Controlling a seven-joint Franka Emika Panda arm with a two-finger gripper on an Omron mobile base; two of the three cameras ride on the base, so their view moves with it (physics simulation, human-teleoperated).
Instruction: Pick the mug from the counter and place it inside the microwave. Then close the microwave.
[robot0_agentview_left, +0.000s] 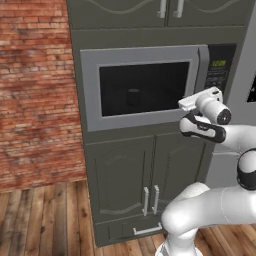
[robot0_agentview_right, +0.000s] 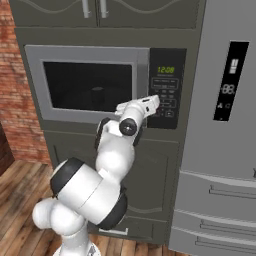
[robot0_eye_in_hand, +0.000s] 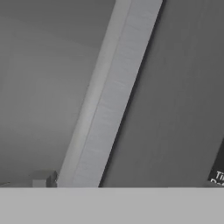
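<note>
The white Franka arm with dark joints rises from the wooden floor (robot0_agentview_left: 45, 220) and reaches up to the grey built-in microwave (robot0_agentview_left: 145, 85). Its two-finger gripper (robot0_agentview_left: 187, 104) sits close against the lower right corner of the microwave's grey-framed door (robot0_agentview_right: 90, 85), beside the vertical grey door handle (robot0_eye_in_hand: 109, 113). The fingers themselves are hard to make out in the base views, and the jaws stand spread wide with nothing between them. The door is shut flush with the cabinet front. Behind its dark window a faint small cylinder, probably the translucent mug (robot0_agentview_right: 98, 90), shows near the middle of the oven cavity. To the right of the door is the black keypad panel (robot0_agentview_right: 166, 90) with a green display. Further right stands a tall grey refrigerator (robot0_agentview_right: 225, 125); a red brick wall (robot0_agentview_left: 35, 90) lies to the left.
</note>
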